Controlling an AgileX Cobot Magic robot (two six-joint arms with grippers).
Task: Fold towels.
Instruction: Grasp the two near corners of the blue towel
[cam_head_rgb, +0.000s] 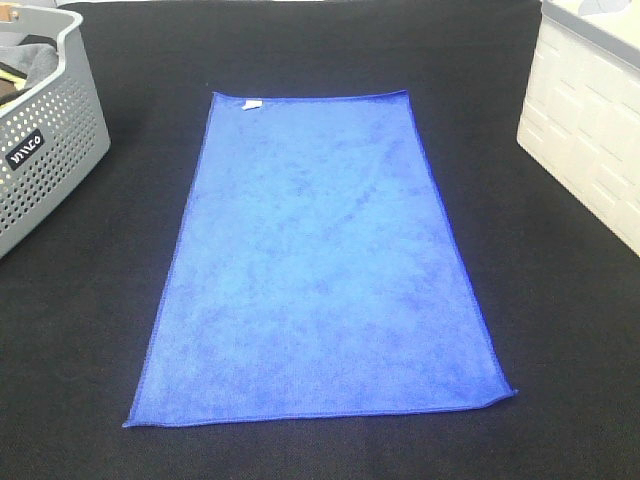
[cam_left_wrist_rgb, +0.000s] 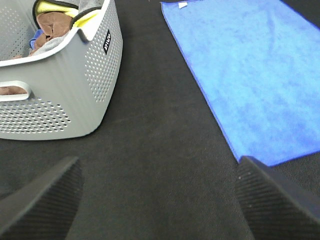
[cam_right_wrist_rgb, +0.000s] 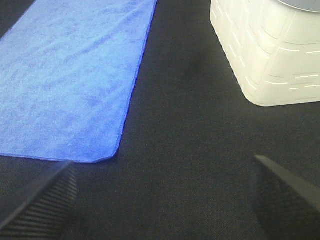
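Observation:
A blue towel (cam_head_rgb: 320, 270) lies spread flat and lengthwise on the black table, with a small white tag (cam_head_rgb: 252, 103) at its far edge. It also shows in the left wrist view (cam_left_wrist_rgb: 255, 75) and in the right wrist view (cam_right_wrist_rgb: 70, 75). Neither gripper shows in the exterior high view. My left gripper (cam_left_wrist_rgb: 157, 200) is open and empty over bare table, to the left of the towel's near left corner. My right gripper (cam_right_wrist_rgb: 160, 200) is open and empty over bare table, to the right of the towel's near right corner.
A grey perforated basket (cam_head_rgb: 40, 140) with more cloths (cam_left_wrist_rgb: 55, 20) in it stands at the far left. A white patterned bin (cam_head_rgb: 590, 130) stands at the far right, and shows in the right wrist view (cam_right_wrist_rgb: 270, 50).

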